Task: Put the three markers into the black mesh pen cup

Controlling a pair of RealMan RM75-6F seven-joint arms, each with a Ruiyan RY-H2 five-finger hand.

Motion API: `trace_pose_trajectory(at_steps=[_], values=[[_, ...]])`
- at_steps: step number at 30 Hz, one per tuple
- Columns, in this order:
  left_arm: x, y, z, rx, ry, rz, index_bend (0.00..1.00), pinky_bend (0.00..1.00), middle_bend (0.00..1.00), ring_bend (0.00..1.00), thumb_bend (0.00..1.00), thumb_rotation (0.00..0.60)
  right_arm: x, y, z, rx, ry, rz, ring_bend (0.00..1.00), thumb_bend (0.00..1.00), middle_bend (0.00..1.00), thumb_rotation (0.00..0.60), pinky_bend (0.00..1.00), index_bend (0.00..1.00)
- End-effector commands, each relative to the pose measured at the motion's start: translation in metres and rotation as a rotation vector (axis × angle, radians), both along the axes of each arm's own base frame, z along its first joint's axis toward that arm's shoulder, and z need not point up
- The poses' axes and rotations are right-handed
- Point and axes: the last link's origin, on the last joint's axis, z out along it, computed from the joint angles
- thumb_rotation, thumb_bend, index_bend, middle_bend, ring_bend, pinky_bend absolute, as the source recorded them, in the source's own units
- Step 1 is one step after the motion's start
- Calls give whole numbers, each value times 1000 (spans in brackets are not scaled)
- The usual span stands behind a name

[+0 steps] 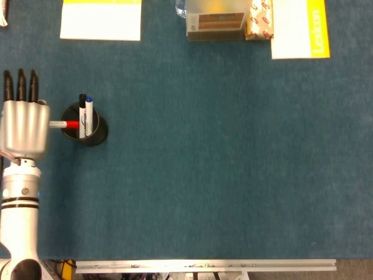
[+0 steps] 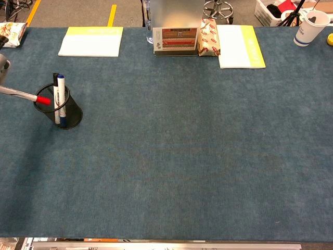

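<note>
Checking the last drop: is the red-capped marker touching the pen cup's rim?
Cannot tell. In the chest view the red-capped marker crosses the pen cup rim, held by the left hand; neither view plainly shows contact or gap.

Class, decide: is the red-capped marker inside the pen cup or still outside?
Not yet in: the left hand holds the red-capped marker sideways, its tip over the cup's rim.

A table (image 2: 182, 156) covered in dark blue felt is seen filling both views. Beyond the table's far edge, a grey floor (image 2: 67, 10) marked with yellow tape strips (image 2: 112, 14) is shown. A chrome chair base (image 2: 217, 9) and a white basket (image 2: 270, 11) are placed behind that edge. Along the table's near edge, an aluminium rail (image 1: 204, 266) is fitted. Even light is cast.
</note>
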Motion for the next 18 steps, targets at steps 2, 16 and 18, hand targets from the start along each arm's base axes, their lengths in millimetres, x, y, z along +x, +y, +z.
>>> trace_pose_trajectory(at_steps=[2,16,18], values=[[5,3,-7,-19,-10,-25,575,70,71,0,292,600,0,0,0,0,0,0,109,0,188,600,384,133],[27,6,-19,-38,-62,-140,135,71,60,0,291,600,0,0,0,0,-2,3,109,0,188,600,384,133],[28,5,-16,-27,-74,-148,126,71,60,0,291,600,1,0,0,0,-3,4,109,0,187,600,384,133]])
